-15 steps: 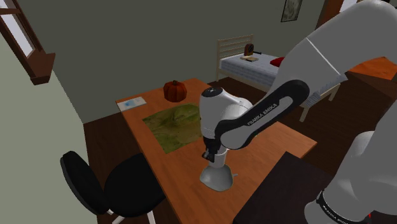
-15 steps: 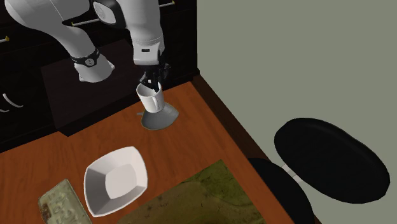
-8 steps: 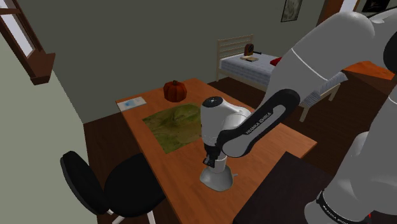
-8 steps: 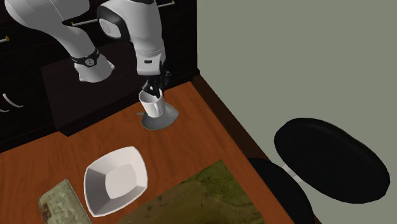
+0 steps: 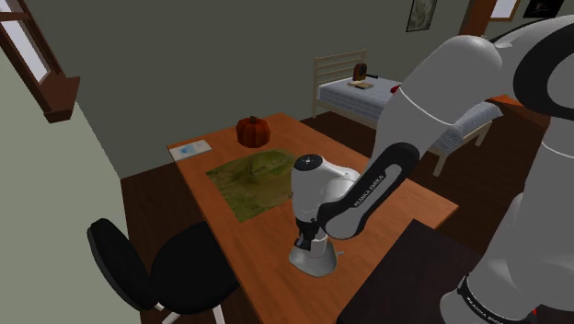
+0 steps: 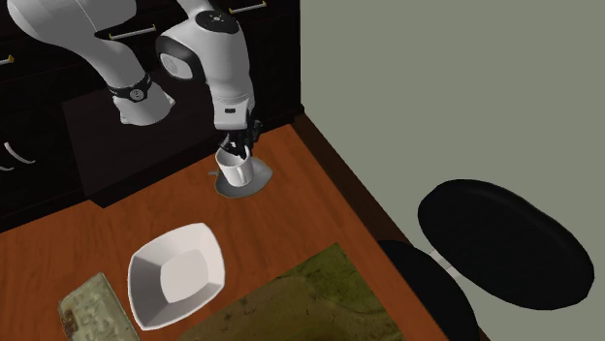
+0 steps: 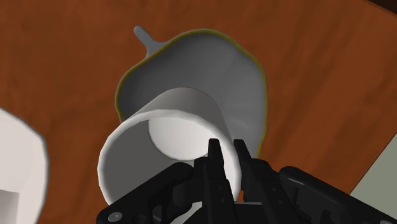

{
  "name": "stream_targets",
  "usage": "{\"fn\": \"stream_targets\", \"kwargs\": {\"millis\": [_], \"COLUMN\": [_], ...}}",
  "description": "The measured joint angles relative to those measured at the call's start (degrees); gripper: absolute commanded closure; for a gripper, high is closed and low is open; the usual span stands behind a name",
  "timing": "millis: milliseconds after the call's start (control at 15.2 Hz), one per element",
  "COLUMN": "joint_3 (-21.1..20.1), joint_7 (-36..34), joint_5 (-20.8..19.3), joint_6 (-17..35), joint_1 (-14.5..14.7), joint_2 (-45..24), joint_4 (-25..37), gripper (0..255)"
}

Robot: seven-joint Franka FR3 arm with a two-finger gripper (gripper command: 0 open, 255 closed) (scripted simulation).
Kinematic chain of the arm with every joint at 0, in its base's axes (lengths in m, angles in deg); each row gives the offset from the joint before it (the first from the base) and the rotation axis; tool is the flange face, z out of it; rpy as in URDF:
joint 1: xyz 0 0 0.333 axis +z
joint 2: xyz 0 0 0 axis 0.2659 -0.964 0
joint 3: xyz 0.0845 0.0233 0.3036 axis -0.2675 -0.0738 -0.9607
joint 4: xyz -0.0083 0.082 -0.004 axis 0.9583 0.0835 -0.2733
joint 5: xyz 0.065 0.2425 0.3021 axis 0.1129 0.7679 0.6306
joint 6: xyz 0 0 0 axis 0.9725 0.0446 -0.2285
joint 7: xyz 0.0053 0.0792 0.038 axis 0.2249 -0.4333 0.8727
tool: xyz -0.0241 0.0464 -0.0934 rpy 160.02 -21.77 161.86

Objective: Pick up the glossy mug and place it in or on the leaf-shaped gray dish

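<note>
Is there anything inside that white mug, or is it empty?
Empty. Through the open mouth of the mug in the wrist view, its bare white bottom is visible with nothing on it.

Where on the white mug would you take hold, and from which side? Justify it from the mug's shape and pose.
Grip the rim wall of the mug, one finger inside and one outside, coming from above. It is mouth up over the grey dish, so the thin wall fits between the fingers. The hand holds it just so.
</note>
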Motion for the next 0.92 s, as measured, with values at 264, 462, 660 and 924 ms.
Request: {"fn": "stream_targets", "kwargs": {"millis": [264,462,660,924], "joint_3": [0.38,0.41,0.42,0.42], "joint_7": [-0.88,-0.94,-0.94,-0.94], "joint_5": [-1.05,-1.13,-1.14,-1.14], "joint_6": [1.08,1.16,1.17,1.18], "joint_1": [0.26,0.28,0.28,0.28], "joint_2": [-1.45,-1.56,-1.56,-1.56], "joint_4": [0.29,0.32,0.32,0.33], "gripper": [255,255,0,0]}}
